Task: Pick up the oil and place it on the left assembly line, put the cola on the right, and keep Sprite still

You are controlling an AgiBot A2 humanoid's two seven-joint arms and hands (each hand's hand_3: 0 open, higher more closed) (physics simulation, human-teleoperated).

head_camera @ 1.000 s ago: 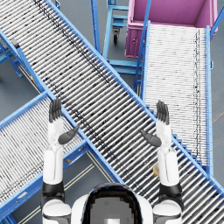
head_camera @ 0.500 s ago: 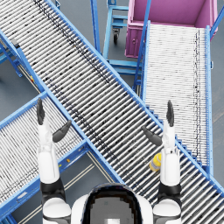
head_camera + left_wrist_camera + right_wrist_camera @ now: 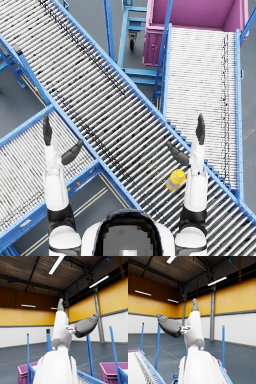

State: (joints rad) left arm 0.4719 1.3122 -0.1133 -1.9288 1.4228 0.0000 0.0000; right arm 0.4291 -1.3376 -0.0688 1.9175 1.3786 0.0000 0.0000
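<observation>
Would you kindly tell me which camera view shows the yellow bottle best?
The head view: the yellow bottle sits unobstructed on the diagonal roller conveyor. Both wrist views look out across the hall and show none of it.

Head view: high up, looking steeply down on diagonal roller conveyor (image 3: 110, 105), pink bin (image 3: 200, 15) at far end.
Left wrist view: close along upright forearm, past left hand (image 3: 66, 324), facing yellow wall (image 3: 25, 318) and ceiling (image 3: 30, 271).
Right wrist view: likewise, past right hand (image 3: 188, 323).
Overlap with head view: both hands.

Pink bin (image 3: 200, 12), grey floor (image 3: 15, 105), yellow walls (image 3: 240, 296)
</observation>
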